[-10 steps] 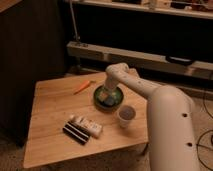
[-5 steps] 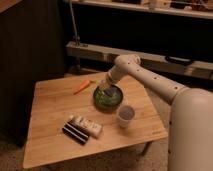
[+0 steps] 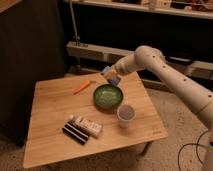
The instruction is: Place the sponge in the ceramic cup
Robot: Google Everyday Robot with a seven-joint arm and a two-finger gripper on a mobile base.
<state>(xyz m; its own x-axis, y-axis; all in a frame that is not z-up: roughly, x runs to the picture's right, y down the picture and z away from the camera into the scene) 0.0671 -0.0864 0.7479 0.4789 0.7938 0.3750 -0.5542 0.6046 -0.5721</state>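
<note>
My gripper point(image 3: 112, 75) hangs over the table's far side, just above the back rim of the green plate point(image 3: 107, 96). It is shut on the sponge point(image 3: 114, 80), hardly visible between the fingers and lifted off the plate. The ceramic cup point(image 3: 126, 114), small and white, stands upright on the table in front of and to the right of the plate, well below and nearer than the gripper. The white arm point(image 3: 165, 70) reaches in from the right.
An orange carrot-like stick point(image 3: 81, 87) lies left of the plate. Flat packaged bars, one light point(image 3: 87, 125) and one dark point(image 3: 75, 134), lie near the front left of the wooden table point(image 3: 50, 110). A dark cabinet stands at left, and shelving lies behind.
The arm has risen from the plate and drawn back and up, lifting the sponge out of the plate. The cup, carrot and bars have not moved.
</note>
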